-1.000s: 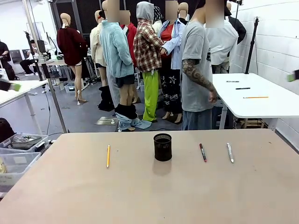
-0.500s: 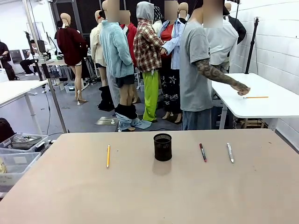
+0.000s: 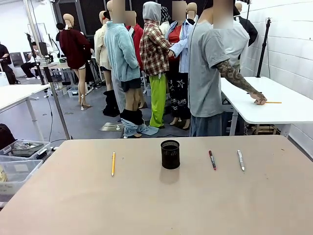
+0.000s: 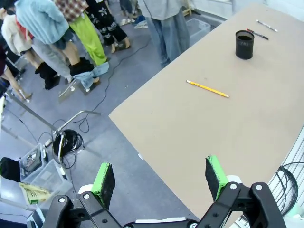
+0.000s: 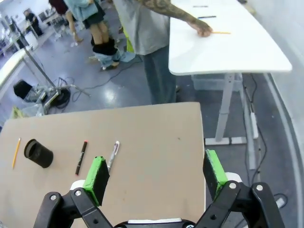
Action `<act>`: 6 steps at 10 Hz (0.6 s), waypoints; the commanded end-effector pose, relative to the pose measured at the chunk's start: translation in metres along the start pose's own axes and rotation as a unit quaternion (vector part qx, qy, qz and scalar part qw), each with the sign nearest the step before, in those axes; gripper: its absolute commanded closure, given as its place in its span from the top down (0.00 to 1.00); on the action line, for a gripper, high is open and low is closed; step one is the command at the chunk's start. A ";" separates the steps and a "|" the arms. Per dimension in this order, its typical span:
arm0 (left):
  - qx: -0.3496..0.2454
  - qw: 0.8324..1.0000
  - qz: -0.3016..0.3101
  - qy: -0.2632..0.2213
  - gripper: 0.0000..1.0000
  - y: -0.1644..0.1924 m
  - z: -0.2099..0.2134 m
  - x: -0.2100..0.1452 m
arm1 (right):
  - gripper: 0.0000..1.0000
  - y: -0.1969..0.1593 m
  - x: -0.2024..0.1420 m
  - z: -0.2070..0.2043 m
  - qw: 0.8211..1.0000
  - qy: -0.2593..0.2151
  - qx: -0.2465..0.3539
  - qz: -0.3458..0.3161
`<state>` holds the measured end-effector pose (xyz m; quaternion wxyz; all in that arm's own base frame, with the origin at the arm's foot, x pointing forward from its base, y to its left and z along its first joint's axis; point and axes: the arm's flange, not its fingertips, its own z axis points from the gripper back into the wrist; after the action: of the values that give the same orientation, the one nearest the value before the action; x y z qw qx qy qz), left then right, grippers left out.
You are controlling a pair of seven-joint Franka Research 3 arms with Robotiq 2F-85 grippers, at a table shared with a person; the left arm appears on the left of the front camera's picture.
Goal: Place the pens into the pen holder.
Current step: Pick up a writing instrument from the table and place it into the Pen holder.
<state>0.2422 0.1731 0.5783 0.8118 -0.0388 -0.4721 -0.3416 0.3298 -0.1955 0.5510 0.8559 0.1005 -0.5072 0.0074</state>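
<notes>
The left gripper (image 4: 159, 176) holds its green pads spread wide with nothing between them, high above the near left edge of the tan table (image 3: 156, 205). The right gripper (image 5: 155, 175) is just as wide apart and empty, high over the table's right end. On the table the black mesh pen holder (image 3: 170, 154) stands upright near the middle. A yellow pencil (image 3: 113, 163) lies flat at its 9 o'clock, well apart. A dark pen with red ends (image 3: 212, 159) lies at its 3 o'clock, with a silver pen (image 3: 240, 159) farther out the same way. Nothing is in the holder yet, as far as the views show. At 1 o'clock beyond the table, a person's hand (image 3: 259, 99) rests by an orange pencil (image 3: 274, 102) on a white table (image 3: 293, 110). The likely trouble: slim sticks lying flat may roll or slip from the pads, and a tilted drop could tip the light holder.
</notes>
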 end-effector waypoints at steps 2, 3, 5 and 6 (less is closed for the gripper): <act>0.008 1.000 0.011 0.002 1.00 0.004 -0.001 -0.004 | 1.00 0.110 0.078 -0.079 0.977 0.159 -0.053 0.128; 0.008 1.000 0.011 0.002 1.00 0.004 -0.001 -0.004 | 1.00 0.139 0.076 -0.117 0.958 0.230 -0.087 0.145; 0.008 1.000 0.011 0.002 1.00 0.004 -0.001 -0.004 | 1.00 0.173 0.045 -0.176 0.915 0.337 -0.129 0.182; 0.008 1.000 0.011 0.002 1.00 0.004 -0.001 -0.004 | 1.00 0.174 0.027 -0.191 0.899 0.364 -0.160 0.185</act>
<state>0.2425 0.1769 0.5759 0.8163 -0.0404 -0.4698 -0.3336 0.4969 0.0004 0.4983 0.9655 -0.1146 -0.2025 0.1165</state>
